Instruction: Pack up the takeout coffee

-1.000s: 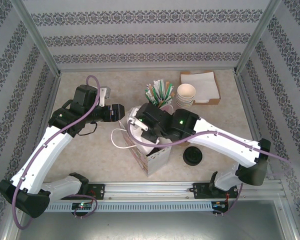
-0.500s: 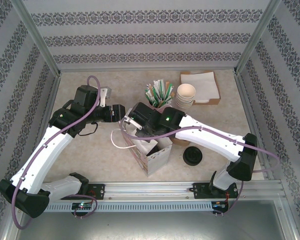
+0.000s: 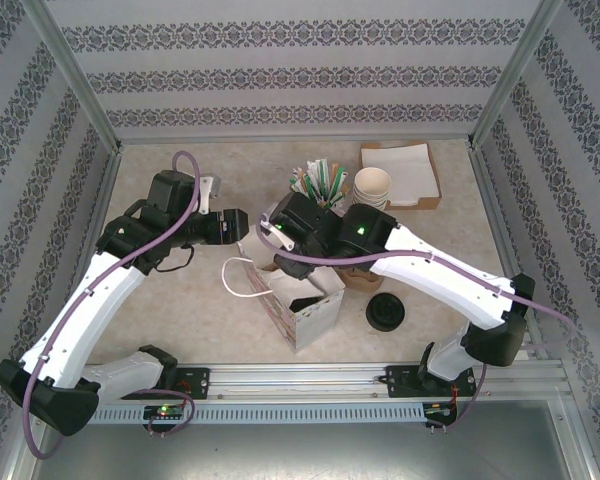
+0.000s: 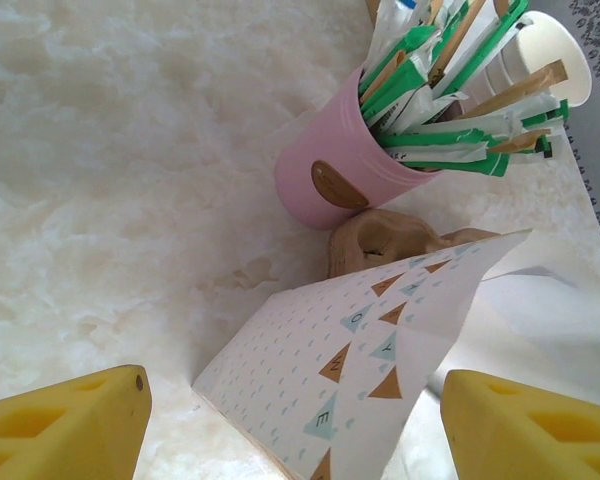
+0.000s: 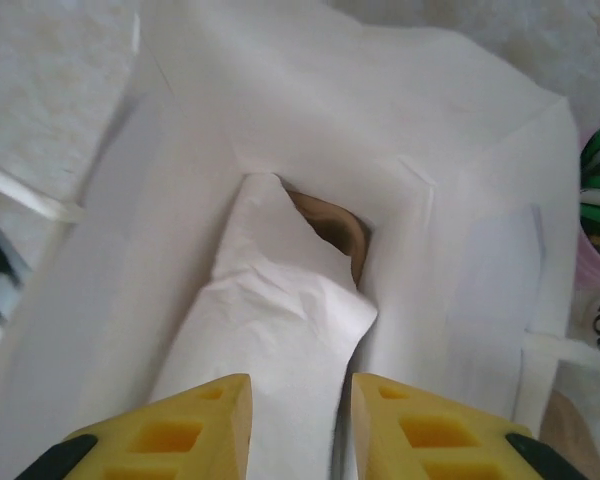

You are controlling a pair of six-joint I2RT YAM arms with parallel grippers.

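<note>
- Coffee [image 3: 303, 300], one — black lid seen from the top view, inside the bag [image 3: 315, 320] mid-table.
- Bag, one — bunting print with letters in the left wrist view, unreadable.
- Pink cup [image 4: 340, 165] of sachets, one.
- Left gripper [image 4: 300, 425]: jaws wide apart, empty.
- Right gripper [image 5: 300, 420]: jaws slightly parted over the bag's mouth, empty.

Paper bag [image 3: 320, 318] stands at centre of the counter [image 3: 200, 315], near its front edge. Directly behind the bag is a cup of sachets and stirrers [image 3: 320, 188]; just right of that, a stack of paper cups [image 3: 373, 188], with napkins [image 3: 400, 163] behind and right. Loose lids [image 3: 386, 312] lie right of the bag. Crumpled paper [image 5: 270, 300] lies inside the bag.
</note>
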